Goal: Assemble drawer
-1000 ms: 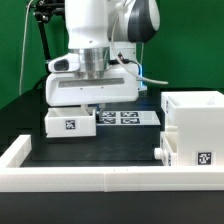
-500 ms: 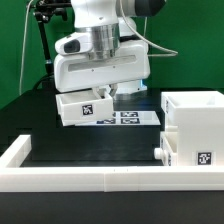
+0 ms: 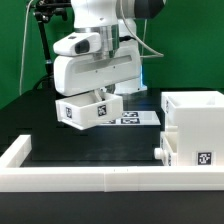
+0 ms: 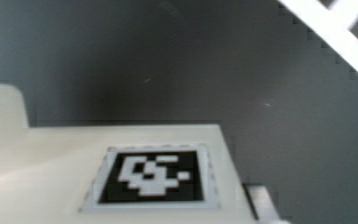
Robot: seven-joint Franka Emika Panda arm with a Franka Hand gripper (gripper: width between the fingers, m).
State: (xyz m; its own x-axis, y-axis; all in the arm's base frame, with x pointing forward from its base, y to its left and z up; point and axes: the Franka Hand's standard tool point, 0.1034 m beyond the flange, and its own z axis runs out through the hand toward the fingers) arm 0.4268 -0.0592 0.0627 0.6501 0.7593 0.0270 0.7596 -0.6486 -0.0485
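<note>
My gripper [image 3: 101, 95] is shut on a small white drawer tray [image 3: 85, 108] and holds it about level above the black table, at the exterior view's left. The tray's tag faces the camera. In the wrist view the tray [image 4: 51, 150] fills the lower part, with its square tag [image 4: 155, 175] close under the camera; the fingertips are not clear there. The tall white drawer shell [image 3: 195, 125] stands at the exterior view's right. A second tray front with a knob [image 3: 160, 152] sits in the shell's low side.
The marker board [image 3: 135, 118] lies flat on the table behind the held tray; it also shows in the wrist view [image 4: 345, 15]. A long low white rail [image 3: 80, 180] runs along the front and up the left side.
The tray has come up off the table in my gripper, and the arm has risen and turned a lot.
</note>
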